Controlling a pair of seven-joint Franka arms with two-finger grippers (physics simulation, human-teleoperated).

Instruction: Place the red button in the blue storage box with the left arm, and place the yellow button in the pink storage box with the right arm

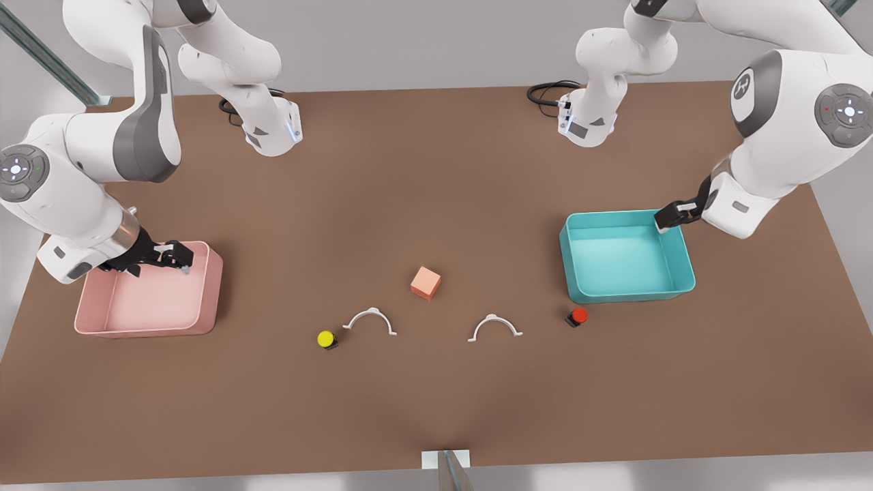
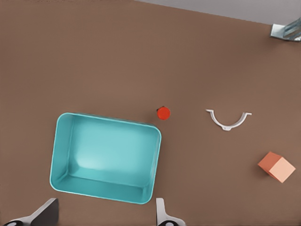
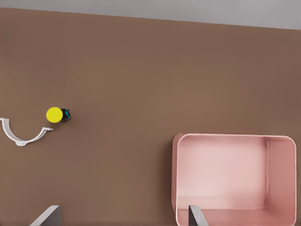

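A brown bench point(image 1: 436, 170) carries two shallow trays, two tiny push buttons, a cube and two white curved clips.

The blue storage box point(image 1: 626, 256) sits toward the bench's edge on the front view's right. The red button point(image 1: 577, 316) stands on the bare bench just beside that box's near corner, apart from it and outside it. The left gripper point(image 1: 675, 215) hangs over the far corner of the blue box, holding nothing. In the left wrist view its two fingers point(image 2: 162, 214) stand spread wide, with the blue box point(image 2: 106, 157) and the red button point(image 2: 163, 113) beyond them.

The pink storage box point(image 1: 150, 291) sits toward the bench's opposite edge, on the front view's left. The yellow button point(image 1: 327, 339) stands on the bare bench well apart from that box, nearer the middle and toward the near edge. The right gripper point(image 1: 174, 258) hangs over the far side of the pink box, holding nothing. In the right wrist view its fingers point(image 3: 196, 215) are also spread wide, with the pink box point(image 3: 235, 179) and the yellow button point(image 3: 55, 114) in sight.

An orange-pink cube point(image 1: 425, 282) rests near the bench's middle. A white clip point(image 1: 370, 320) lies just beside the yellow button, and a second white clip point(image 1: 495, 326) lies between the cube and the red button.
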